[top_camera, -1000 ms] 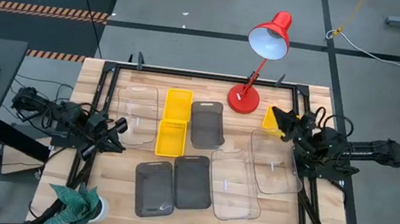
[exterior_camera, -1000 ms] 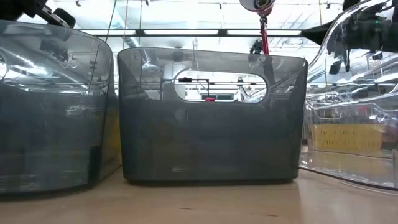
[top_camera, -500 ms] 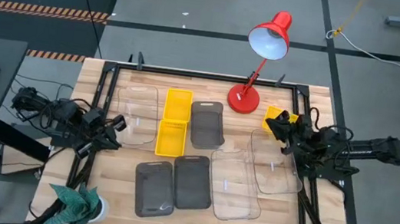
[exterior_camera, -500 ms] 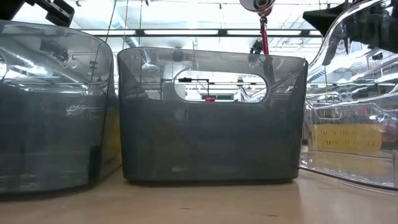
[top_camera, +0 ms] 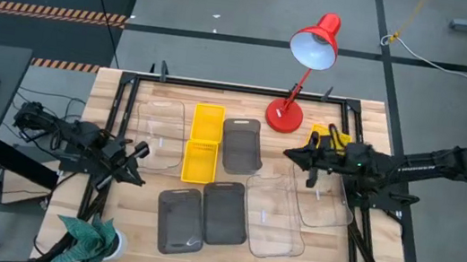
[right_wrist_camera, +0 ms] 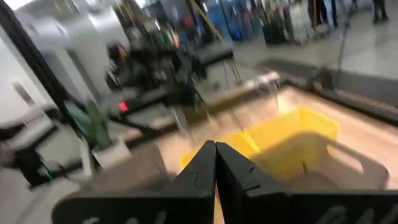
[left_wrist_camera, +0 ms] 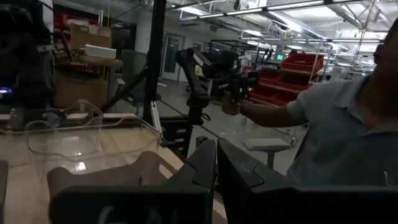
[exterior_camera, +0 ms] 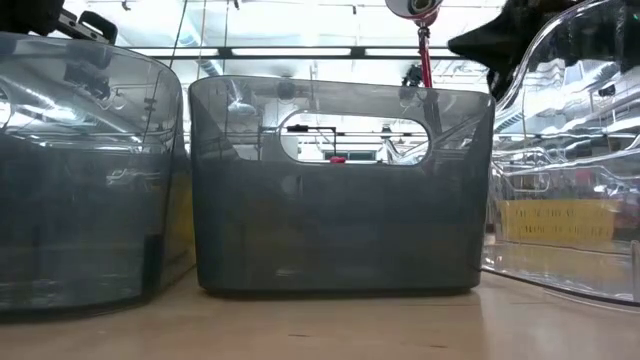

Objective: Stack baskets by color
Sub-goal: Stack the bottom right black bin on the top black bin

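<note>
1. Yellow baskets come first: two lie end to end, the far yellow basket point(top_camera: 208, 119) and the near yellow basket point(top_camera: 200, 161), well to the left of the right gripper point(top_camera: 291, 157) and just right of the left gripper point(top_camera: 142, 149).
2. A third yellow basket point(top_camera: 320, 139) sits just behind the right gripper, beside the red lamp point(top_camera: 299, 76).
3. Right gripper: fingers pressed together, holding nothing, above the desk point(top_camera: 139, 227) next to the clear baskets point(top_camera: 296, 203).
4. Left gripper: fingers together, empty, at the edge of another clear basket point(top_camera: 159, 130).
5. Dark-grey baskets: one point(top_camera: 242, 145) lies between the grippers; two more point(top_camera: 203, 214) lie nearer the desk's front edge.
6. A person point(left_wrist_camera: 348, 130) shows beyond the desk in the left wrist view.
</note>
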Robot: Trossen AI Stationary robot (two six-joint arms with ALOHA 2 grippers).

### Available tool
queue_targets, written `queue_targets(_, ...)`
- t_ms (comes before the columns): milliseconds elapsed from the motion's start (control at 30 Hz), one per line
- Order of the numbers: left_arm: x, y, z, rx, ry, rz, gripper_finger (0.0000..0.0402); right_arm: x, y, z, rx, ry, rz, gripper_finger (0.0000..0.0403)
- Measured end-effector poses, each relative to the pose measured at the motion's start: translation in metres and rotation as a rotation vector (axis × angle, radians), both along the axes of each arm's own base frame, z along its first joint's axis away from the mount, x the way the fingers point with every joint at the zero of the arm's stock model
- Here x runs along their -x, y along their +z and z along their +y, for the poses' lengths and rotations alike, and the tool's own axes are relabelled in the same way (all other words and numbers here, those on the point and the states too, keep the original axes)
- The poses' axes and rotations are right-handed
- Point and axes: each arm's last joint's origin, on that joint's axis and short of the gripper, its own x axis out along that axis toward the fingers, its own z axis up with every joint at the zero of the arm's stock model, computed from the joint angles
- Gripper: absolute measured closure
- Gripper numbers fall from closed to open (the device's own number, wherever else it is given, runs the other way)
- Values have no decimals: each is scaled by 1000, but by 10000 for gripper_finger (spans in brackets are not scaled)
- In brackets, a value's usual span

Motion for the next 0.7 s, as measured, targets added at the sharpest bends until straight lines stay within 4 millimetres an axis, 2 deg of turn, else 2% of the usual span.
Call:
queue_targets(467, 0, 1, 0, -59, 23, -45, 374, -47, 2, 42, 108, 72, 287, 388)
queue_targets(700, 0, 1, 0, -58, 23, -45, 375, -66, 8, 61, 91, 77, 486, 366)
